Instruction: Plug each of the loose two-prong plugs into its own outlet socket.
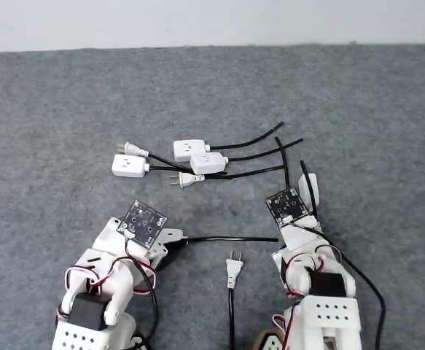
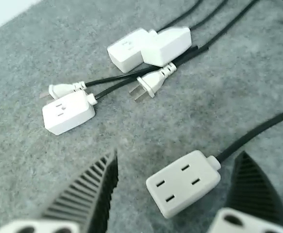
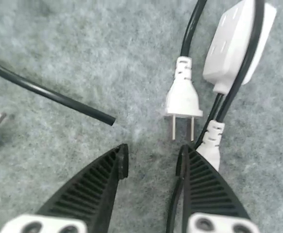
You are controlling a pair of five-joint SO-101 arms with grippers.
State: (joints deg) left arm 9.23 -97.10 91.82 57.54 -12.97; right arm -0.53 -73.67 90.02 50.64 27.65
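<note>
White outlet socket (image 2: pixel 182 182) lies within our open, empty left pincer (image 2: pixel 177 155); our open, empty right pincer (image 3: pixel 153 148) faces a two-prong plug (image 3: pixel 182 97), likely for mating.

Mid bench (image 1: pixel 52 109): leftmost socket (image 1: pixel 128 166), two touching sockets (image 1: pixel 197 154) to its right, cords running right. Back plug (image 1: pixel 130 149) just behind leftmost socket. Middle plug (image 1: pixel 188 179) just before touching pair. Near socket (image 2: pixel 182 182) between left pincer (image 2: pixel 177 154) jaws, not gripped. Small plug (image 3: pixel 183 97) just ahead of right pincer (image 3: pixel 153 147), far socket (image 3: pixel 238 43) beside plug. Front plug (image 1: pixel 233 270) between arms.
</note>
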